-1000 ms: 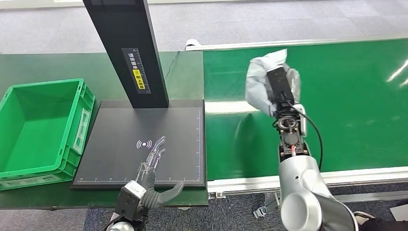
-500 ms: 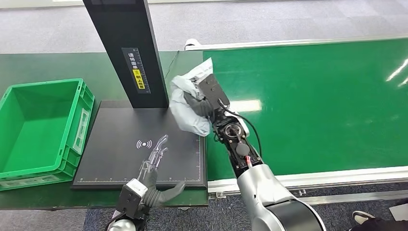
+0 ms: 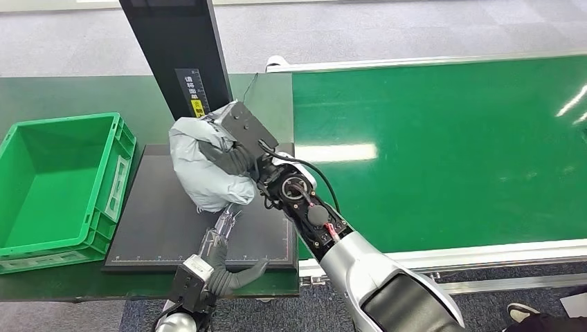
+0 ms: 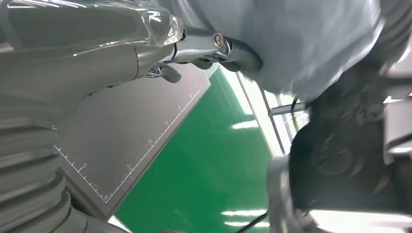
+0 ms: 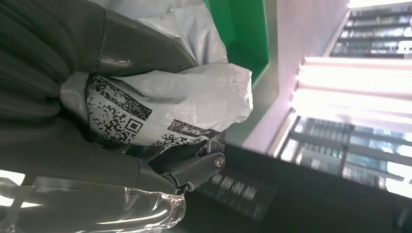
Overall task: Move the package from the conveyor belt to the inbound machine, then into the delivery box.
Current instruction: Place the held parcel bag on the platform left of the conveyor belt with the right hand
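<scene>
Right hand (image 3: 232, 155) is wrapped around the crumpled grey plastic mailer bag (image 3: 201, 166), fingers clamped on it, holding it up over the flat black scanning platform of the inbound machine (image 3: 163, 221), roughly over the platform's middle and just in front of the machine's black upright column (image 3: 181, 55). Can't tell if the bag touches the platform; it looks held clear of it. The bag is soft, bunched and wrinkled, pale grey with a slight sheen, bulging out below the hand. In the right wrist view the bag (image 5: 170, 104) shows a white label area with black printed code blocks, partly creased and squeezed between the dark fingers (image 5: 145, 48). Left hand (image 3: 221, 232) lies low over the near part of the platform, fingers straight and apart, thumb out to the side, holding nothing; its fingertips sit right under the hanging bag. In the left wrist view the bag (image 4: 291, 39) hangs right above the left fingers (image 4: 228, 48). Green plastic open-top crate (image 3: 90, 221) sits on the dark green table just left of the platform. Green conveyor belt (image 3: 450, 138) runs on the right.
</scene>
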`<state>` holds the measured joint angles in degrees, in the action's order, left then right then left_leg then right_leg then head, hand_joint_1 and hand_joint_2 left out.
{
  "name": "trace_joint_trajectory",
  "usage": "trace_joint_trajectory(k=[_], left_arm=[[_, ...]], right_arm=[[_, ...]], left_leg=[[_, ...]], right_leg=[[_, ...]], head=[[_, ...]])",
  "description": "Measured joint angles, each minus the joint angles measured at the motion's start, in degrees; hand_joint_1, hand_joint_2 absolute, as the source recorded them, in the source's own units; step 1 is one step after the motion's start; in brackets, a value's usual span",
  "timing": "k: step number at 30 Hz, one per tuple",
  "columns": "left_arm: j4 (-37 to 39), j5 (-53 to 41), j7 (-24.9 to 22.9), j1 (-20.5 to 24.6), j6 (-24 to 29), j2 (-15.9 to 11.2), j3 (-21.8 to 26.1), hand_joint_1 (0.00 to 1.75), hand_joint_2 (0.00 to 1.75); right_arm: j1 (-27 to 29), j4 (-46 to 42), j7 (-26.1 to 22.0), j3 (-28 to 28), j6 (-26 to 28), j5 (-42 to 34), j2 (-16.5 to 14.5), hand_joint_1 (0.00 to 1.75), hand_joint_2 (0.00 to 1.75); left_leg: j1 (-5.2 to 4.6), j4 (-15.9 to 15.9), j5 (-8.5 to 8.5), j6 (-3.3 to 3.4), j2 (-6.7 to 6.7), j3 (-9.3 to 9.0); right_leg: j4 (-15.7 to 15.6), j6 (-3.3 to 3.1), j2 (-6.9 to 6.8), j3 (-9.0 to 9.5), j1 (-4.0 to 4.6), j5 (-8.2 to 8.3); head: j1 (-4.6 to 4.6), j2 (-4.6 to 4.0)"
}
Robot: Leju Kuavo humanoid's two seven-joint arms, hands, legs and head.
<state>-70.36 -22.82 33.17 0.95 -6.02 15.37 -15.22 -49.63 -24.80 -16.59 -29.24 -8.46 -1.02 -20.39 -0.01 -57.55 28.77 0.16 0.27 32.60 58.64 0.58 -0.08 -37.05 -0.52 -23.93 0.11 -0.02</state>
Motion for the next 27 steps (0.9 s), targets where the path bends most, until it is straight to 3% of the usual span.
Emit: trace_joint_trajectory(k=[2, 3, 8, 14, 24, 27], left_arm=[[-0.01, 0.00, 0.01, -0.06, 0.02, 0.00, 0.00, 0.00, 1.75], [-0.01, 0.01, -0.01, -0.09, 0.03, 0.00, -0.01, 0.00, 1.75], [-0.21, 0.08, -0.42, -0.36, 0.22, 0.00, 0.01, 0.00, 1.75], [-0.55, 0.09, -0.68, -0.73, 0.44, -0.02, 0.01, 0.00, 1.75], [-3.40, 0.66, -0.49, -2.67, 2.10, -0.39, 0.42, 0.00, 1.75], [-3.94, 0.71, -0.40, -3.03, 2.37, -0.40, 0.44, 0.00, 1.75]], right_arm=[[-0.90, 0.10, 2.28, -3.60, 0.69, -2.72, 0.01, 0.11, 1.75], [-1.25, 0.26, 3.28, -5.11, 1.15, -3.40, 0.02, 0.00, 1.75], [-2.58, 1.79, 6.39, -10.47, 4.16, -4.58, 0.09, 0.00, 1.75], [-4.04, 3.37, 5.38, -11.78, 8.14, -5.25, 0.86, 0.00, 1.75], [-4.15, 3.58, -4.97, -4.61, 13.44, -4.93, 4.48, 0.00, 1.75], [-2.74, 2.08, -10.04, -2.04, 15.69, -5.13, 5.21, 0.00, 1.75]], left_leg=[[0.00, 0.00, 0.00, 0.00, 0.00, 0.00], [0.00, 0.00, 0.00, 0.00, -0.01, 0.00], [0.00, 0.00, 0.00, 0.00, -0.01, 0.00], [0.00, -0.01, 0.00, 0.00, -0.03, -0.03], [0.00, -0.01, 0.00, 0.00, -0.04, -0.04], [0.00, -0.01, 0.00, 0.00, -0.07, -0.05]], right_leg=[[0.00, 0.00, -0.01, 0.00, 0.01, 0.00], [0.00, 0.00, -0.01, 0.00, 0.01, 0.00], [0.00, 0.00, -0.01, 0.01, 0.01, 0.00], [-0.02, 0.00, -0.03, 0.05, 0.00, 0.00], [-0.02, 0.00, -0.02, 0.04, 0.00, 0.00], [-0.02, 0.00, -0.04, 0.05, 0.01, 0.00]], head=[[-0.01, 0.00], [-0.01, 0.00], [0.01, 0.00], [0.02, -0.01], [0.01, 0.00], [0.01, 0.00]])
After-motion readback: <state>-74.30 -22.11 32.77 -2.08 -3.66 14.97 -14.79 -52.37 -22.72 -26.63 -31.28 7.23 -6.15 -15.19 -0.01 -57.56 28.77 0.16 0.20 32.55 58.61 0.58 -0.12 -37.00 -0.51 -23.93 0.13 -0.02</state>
